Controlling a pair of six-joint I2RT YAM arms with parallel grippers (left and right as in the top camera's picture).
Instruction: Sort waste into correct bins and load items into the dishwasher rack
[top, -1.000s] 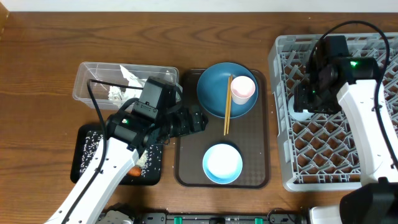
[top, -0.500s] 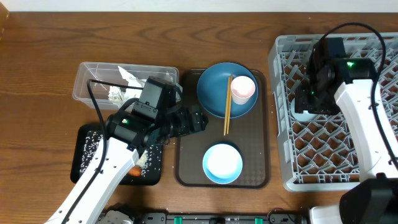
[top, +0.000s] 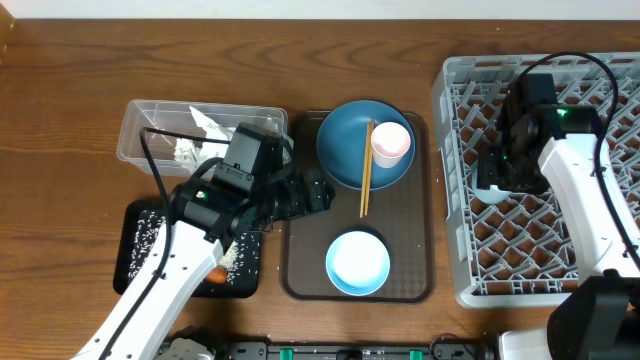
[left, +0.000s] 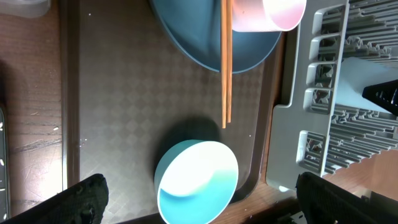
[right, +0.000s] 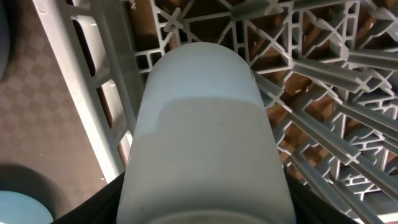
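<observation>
At the left edge of the rack (top: 540, 250), the right gripper (top: 497, 175) straddles the light blue cup (right: 205, 124), down against the lattice; whether it clamps the cup I cannot tell; the left gripper (top: 318, 193) hangs wide open over the brown tray's (top: 300, 260) left edge; plate (top: 345, 150), pinkish-white cup (top: 391, 143) and chopsticks (top: 366, 170) occupy its far end, the bowl (top: 357, 263) its near end.

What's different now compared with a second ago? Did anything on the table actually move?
Only the right gripper moved: it slid a little back toward the robot over the grey rack, the light blue cup between its jaws going with it. Whether it is letting go is unclear. The left gripper, plate, chopsticks, pink cup and bowl stayed put.
</observation>
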